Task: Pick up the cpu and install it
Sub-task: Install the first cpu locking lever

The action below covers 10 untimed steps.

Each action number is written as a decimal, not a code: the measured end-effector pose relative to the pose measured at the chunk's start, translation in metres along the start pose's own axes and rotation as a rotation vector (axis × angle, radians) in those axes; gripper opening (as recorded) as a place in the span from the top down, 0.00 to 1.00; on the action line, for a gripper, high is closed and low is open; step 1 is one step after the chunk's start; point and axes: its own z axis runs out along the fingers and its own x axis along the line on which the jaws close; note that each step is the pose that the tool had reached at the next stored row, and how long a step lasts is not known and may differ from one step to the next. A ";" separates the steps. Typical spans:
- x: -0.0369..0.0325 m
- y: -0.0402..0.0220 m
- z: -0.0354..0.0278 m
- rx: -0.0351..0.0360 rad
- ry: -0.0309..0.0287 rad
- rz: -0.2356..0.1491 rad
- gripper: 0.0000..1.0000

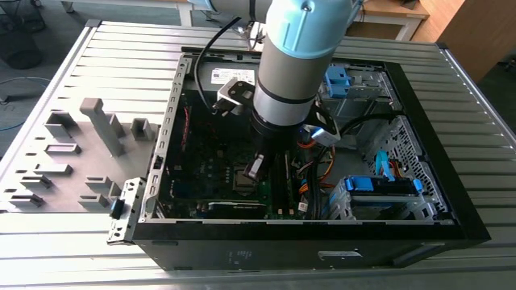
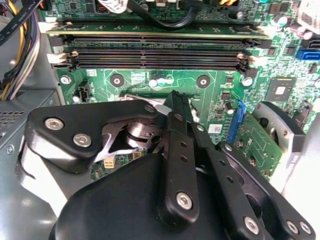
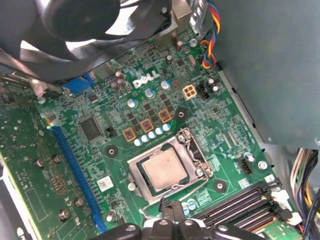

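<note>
- In the exterior view, the grey and pale-blue robot arm [image 1: 294,60] reaches down into the open black computer case [image 1: 451,223]. The case walls ring the arm on every side. Orange and black cables [image 1: 316,178] lie just beside it on the exterior view's right.
- The black metal claw [image 3: 171,209] hangs low over the green motherboard [image 3: 220,150], its fingertips pressed together with nothing between them.
- The small, thin, square cpu [image 3: 162,170] with a silvery-grey metal top lies flat in the metal-framed socket [image 3: 199,165], just beside the claw's tip.
- Black memory slots [image 3: 240,202] run close along one side of the socket and a long blue slot [image 3: 75,165] along another. A grey case wall [image 3: 270,65] stands farther off, and a black fan housing [image 3: 75,25] overhangs the board.
- The cpu's top is plain and dull, with a darker rim.
</note>
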 end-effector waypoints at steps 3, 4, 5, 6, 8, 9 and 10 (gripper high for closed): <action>0.0005 0.0024 0.0004 0.0004 0.0009 0.001 0.89; 0.0009 0.0032 0.0005 0.0008 0.0015 0.002 0.89; 0.0014 0.0040 0.0008 0.0009 0.0019 0.002 0.89; 0.0017 0.0047 0.0011 0.0014 0.0029 0.004 0.89; 0.0018 0.0047 0.0019 0.0015 0.0031 0.016 0.89; 0.0019 0.0046 0.0021 0.0010 0.0028 0.028 0.89; 0.0019 0.0046 0.0024 0.0004 0.0024 0.039 0.89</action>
